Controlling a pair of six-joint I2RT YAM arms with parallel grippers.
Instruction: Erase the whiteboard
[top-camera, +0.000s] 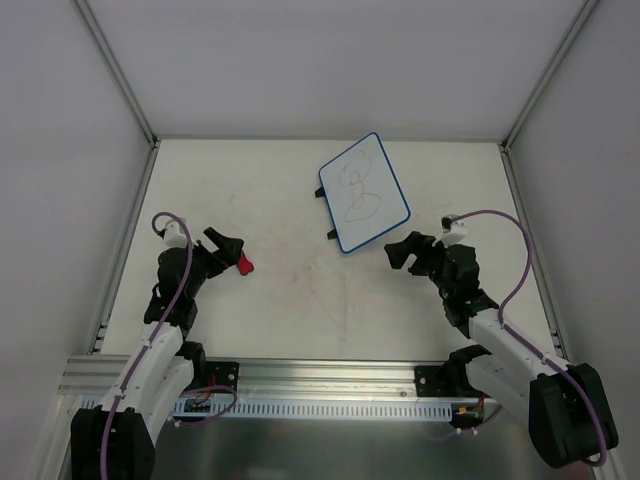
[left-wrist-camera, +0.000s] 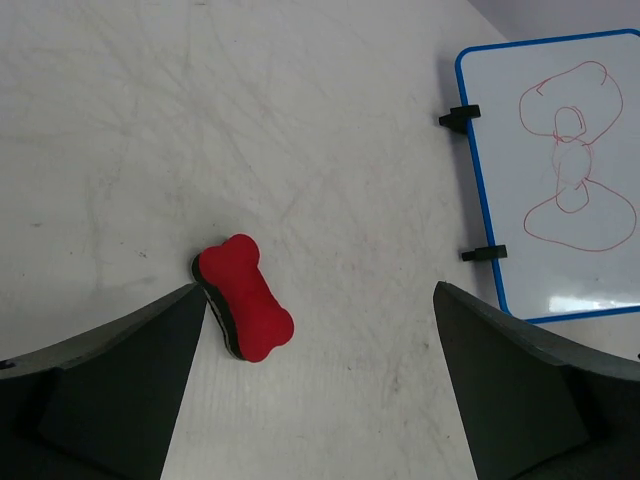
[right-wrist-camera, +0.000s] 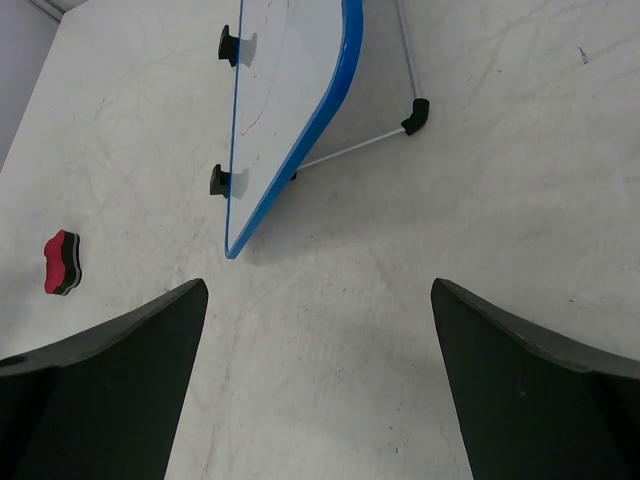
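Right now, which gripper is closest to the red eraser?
The left gripper: the eraser lies right at its fingertips. The right gripper sits by the whiteboard instead.

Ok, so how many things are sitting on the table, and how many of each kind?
White rectangular whiteboard with a blue rim and red scribbles: 1
Red bone-shaped eraser block: 1
Total: 2

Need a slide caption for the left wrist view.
Open left gripper hovers beside the red eraser, with the scribbled whiteboard off to the right.
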